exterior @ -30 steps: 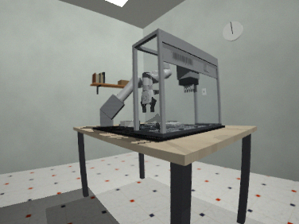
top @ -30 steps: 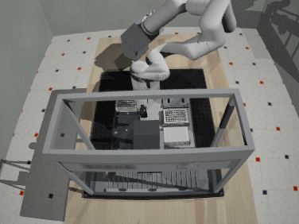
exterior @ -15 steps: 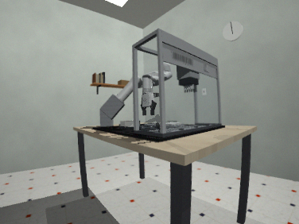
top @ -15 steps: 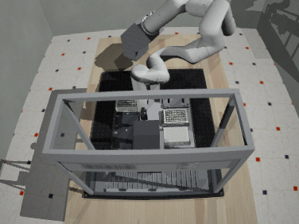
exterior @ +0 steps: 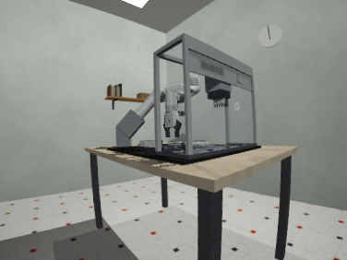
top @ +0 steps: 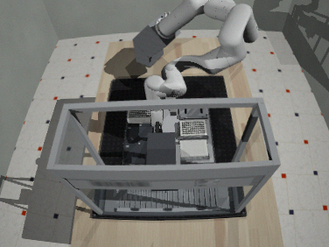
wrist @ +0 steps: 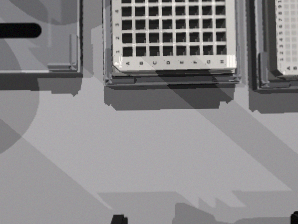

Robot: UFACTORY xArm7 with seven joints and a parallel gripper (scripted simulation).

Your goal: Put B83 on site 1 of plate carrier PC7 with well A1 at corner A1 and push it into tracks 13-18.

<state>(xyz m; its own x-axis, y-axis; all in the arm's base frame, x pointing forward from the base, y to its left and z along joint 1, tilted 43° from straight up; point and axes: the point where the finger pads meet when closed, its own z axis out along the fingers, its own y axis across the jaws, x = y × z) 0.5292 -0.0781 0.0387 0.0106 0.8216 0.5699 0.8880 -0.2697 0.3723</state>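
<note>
My gripper (top: 158, 124) is open and empty, and hangs above the apron between the carrier and the row of nests. Its fingertips show wide apart at the bottom of the wrist view. B83 (top: 139, 116), a block with large wells, sits on the near end of the dark carrier PC7 (top: 141, 137) on the apron. I cannot tell whether it lies flat in the locators. Nest S1 (wrist: 40, 35) is empty. B38 (wrist: 175, 34) sits in S2 and also shows in the top view (top: 192, 128). B33 (wrist: 287, 35) sits in S3 (top: 193, 149).
The instrument's grey frame (top: 162, 166) stands over the deck. A dark head block (top: 161, 149) hangs inside it, beside the nests. The loading rails (top: 166, 197) lie at the far end of the apron from the arm's base. From the side the gripper (exterior: 172, 131) hangs just above the deck.
</note>
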